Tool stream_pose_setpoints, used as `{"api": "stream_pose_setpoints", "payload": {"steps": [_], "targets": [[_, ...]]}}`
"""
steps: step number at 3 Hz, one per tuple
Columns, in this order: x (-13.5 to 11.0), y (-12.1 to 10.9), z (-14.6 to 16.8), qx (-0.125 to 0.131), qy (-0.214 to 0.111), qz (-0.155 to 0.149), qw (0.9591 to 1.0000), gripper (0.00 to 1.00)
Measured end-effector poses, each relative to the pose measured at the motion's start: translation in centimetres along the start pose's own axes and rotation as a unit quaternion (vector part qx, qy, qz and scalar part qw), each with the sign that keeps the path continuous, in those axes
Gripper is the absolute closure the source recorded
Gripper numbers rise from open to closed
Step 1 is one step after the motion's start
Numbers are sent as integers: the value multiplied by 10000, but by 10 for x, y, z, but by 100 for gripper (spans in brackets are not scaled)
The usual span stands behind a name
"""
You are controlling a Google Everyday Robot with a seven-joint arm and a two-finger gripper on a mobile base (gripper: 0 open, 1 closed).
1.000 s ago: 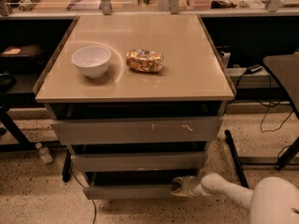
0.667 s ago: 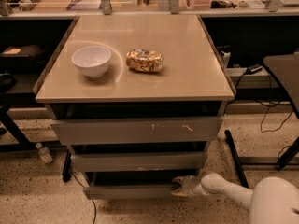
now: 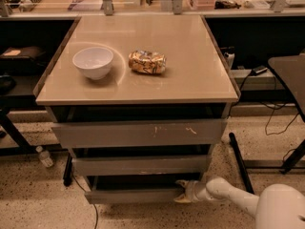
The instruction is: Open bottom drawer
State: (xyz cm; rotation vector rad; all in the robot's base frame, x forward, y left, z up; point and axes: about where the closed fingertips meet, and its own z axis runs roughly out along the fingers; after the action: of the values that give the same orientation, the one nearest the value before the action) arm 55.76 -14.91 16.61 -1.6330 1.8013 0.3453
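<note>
The bottom drawer is the lowest and narrowest of three grey drawers under the beige table top; its plain low front stands slightly out, with a dark gap above it. My gripper is at the right end of that front, low near the floor, its pale fingers at the drawer's upper edge. The white arm reaches in from the lower right. The drawer's tray interior is hidden in shadow.
The top drawer with pale scratches and the middle drawer sit above. On the table top stand a white bowl and a crumpled snack bag. A black table leg stands right; a bottle lies left.
</note>
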Motion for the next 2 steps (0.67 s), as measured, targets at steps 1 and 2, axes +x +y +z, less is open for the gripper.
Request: {"api": "stream_pose_setpoints", "payload": {"steps": [1,2], "targets": [[10,32,-19,-55,-177,-110,9998,61],[10,44,-30,-84,-255,-184,9995,84]]}}
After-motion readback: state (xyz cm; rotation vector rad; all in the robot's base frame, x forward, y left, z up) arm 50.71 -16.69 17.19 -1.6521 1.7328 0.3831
